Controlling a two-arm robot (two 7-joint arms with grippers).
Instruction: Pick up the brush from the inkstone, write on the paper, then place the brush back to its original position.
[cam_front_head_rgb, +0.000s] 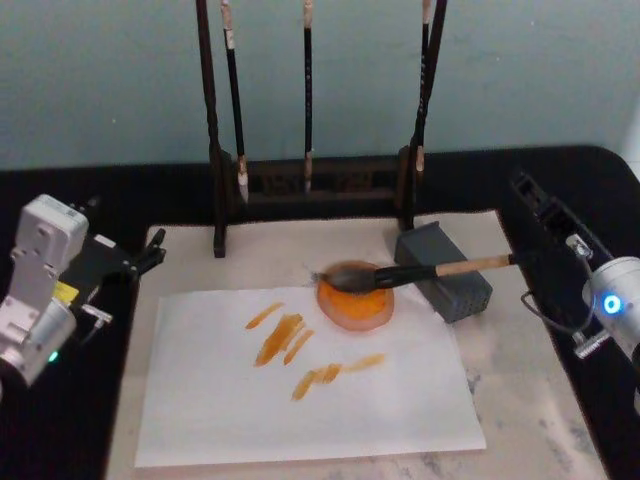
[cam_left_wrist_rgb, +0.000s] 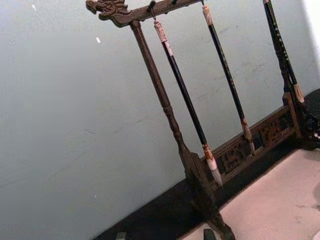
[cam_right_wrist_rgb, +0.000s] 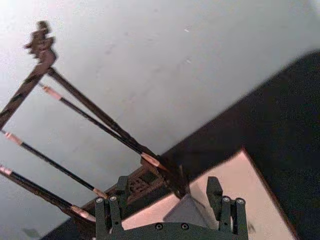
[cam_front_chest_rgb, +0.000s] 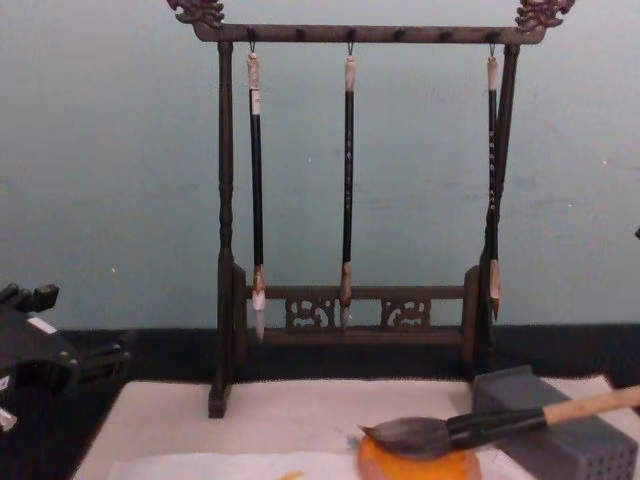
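The paper (cam_front_head_rgb: 300, 385) lies nearest to the robot on the cream mat (cam_front_head_rgb: 540, 400), and it carries several orange strokes just in front of the inkstone (cam_front_head_rgb: 355, 305). The inkstone, a small round orange dish, sits at the far edge of the paper, touching or overlapping it. The brush (cam_front_head_rgb: 420, 272) lies across the inkstone: its bushy dark head rests on the dish, and its pale handle goes to the right over the grey perforated block (cam_front_head_rgb: 445, 270), which stands just to the right of the inkstone. No gripper touches the brush. The left gripper (cam_front_head_rgb: 150, 255) is well to the left of the inkstone, beside the mat's left edge, above the black table (cam_front_head_rgb: 60, 430); its fingers are spread apart. The right gripper (cam_right_wrist_rgb: 170, 202) is well to the right of the inkstone, past the end of the handle, and in the right wrist view its two fingers (cam_right_wrist_rgb: 214, 192) stand spread apart with nothing between them. Behind the inkstone stands the dark wooden brush rack (cam_front_chest_rgb: 225, 200), with three thin dark brushes (cam_front_chest_rgb: 348, 180) hanging from its top bar before the pale wall (cam_front_chest_rgb: 110, 150).
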